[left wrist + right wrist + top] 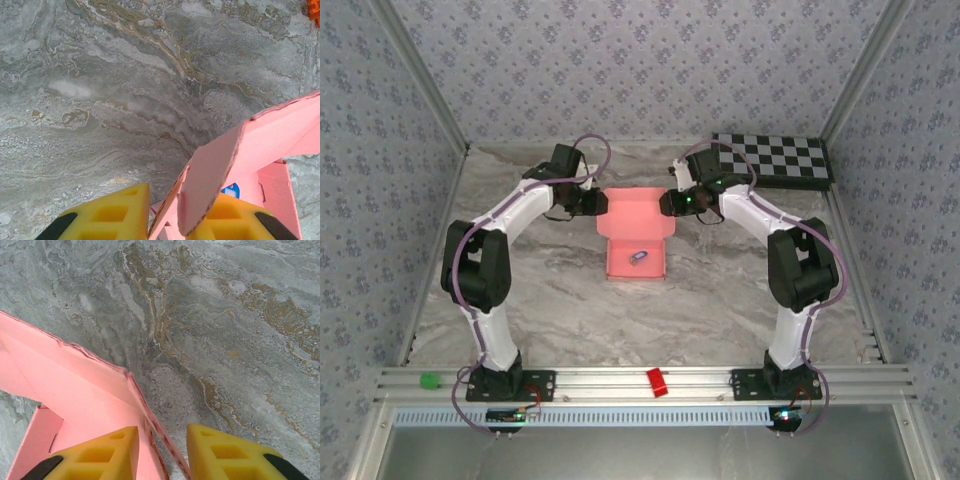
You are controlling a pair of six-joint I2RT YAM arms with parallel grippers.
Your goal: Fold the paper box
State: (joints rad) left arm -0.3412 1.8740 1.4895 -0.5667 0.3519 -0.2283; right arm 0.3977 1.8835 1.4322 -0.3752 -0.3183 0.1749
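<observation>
The pink paper box [635, 232] lies half-formed mid-table, tray part toward me and a broad flap behind. My left gripper [593, 203] is at its left rear corner and my right gripper [670, 204] at its right rear corner. In the left wrist view the left gripper [175, 220] straddles a raised side wall and flap of the paper box [220, 165]. Its yellow fingers [107, 215] stand narrowly apart, one nearly against the card. The right gripper [162, 455] is open astride the paper box [75, 385] wall, a clear gap on the outer side.
A small blue item [638, 258] lies inside the box, also seen as the blue item [231, 190]. A checkerboard [772, 158] sits at the back right. A red block [657, 382] and a green piece [429, 380] rest on the near rail. Papered walls enclose the marble table [560, 300].
</observation>
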